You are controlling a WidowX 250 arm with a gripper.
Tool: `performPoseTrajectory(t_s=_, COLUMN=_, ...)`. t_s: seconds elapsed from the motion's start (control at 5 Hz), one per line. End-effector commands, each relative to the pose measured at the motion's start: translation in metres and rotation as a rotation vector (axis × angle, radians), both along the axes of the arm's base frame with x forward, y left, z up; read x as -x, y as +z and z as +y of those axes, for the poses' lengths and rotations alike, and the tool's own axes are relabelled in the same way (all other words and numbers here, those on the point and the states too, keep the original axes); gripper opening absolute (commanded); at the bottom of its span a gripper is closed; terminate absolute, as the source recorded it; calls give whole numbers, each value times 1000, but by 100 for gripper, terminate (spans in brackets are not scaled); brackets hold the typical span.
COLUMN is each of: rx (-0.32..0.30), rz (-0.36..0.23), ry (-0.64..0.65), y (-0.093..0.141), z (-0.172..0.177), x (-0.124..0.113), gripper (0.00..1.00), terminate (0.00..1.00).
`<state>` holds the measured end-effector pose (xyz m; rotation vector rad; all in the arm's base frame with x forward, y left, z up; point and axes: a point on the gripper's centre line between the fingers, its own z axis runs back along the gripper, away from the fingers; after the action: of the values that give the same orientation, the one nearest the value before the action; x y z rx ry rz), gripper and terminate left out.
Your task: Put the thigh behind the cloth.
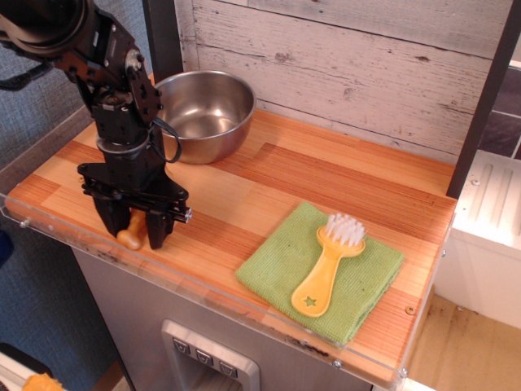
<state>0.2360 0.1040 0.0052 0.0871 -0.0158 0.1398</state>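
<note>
The thigh (129, 238) is a tan-golden toy drumstick lying on the wooden counter near its front left edge. Only its knobbed tip shows between the fingers; the rest is hidden under my gripper. My black gripper (134, 232) is down at the counter with its jaws still partly open around the thigh, which still rests on the wood. The light-green cloth (281, 261) lies flat at the front right, well apart from the gripper.
A yellow brush with white bristles (328, 265) lies on the cloth. A steel bowl (199, 114) stands at the back left, just behind the arm. A whitewashed plank wall (350, 65) runs behind the counter. The counter's clear front rim (203, 289) is close to the gripper.
</note>
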Motion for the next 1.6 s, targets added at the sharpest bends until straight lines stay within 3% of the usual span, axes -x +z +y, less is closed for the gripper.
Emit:
performPoseTrajectory(t_s=0.0, rx=-28, rz=-12, ry=-21, y=6, z=-9, x=7, gripper=0, terminate=0)
performPoseTrajectory(t_s=0.2, rx=-38, rz=-64, ry=-11, y=30, z=-18, x=16, gripper=0, terminate=0)
performPoseTrajectory(t_s=0.4, rx=17, rz=-187, ry=24, y=70, z=-45, x=9, gripper=0, terminate=0)
performPoseTrajectory(t_s=0.6, rx=100, rz=-273, ry=-17, y=91, z=-83, x=-21, gripper=0, terminate=0)
performPoseTrajectory(t_s=1.0, rx=163, rz=-291, ry=-64, y=78, z=-143, x=-94, gripper=0, terminate=0)
performPoseTrajectory(t_s=1.4, rx=158, rz=-250, ry=-33, y=46, z=-169, x=-128, gripper=0, terminate=0)
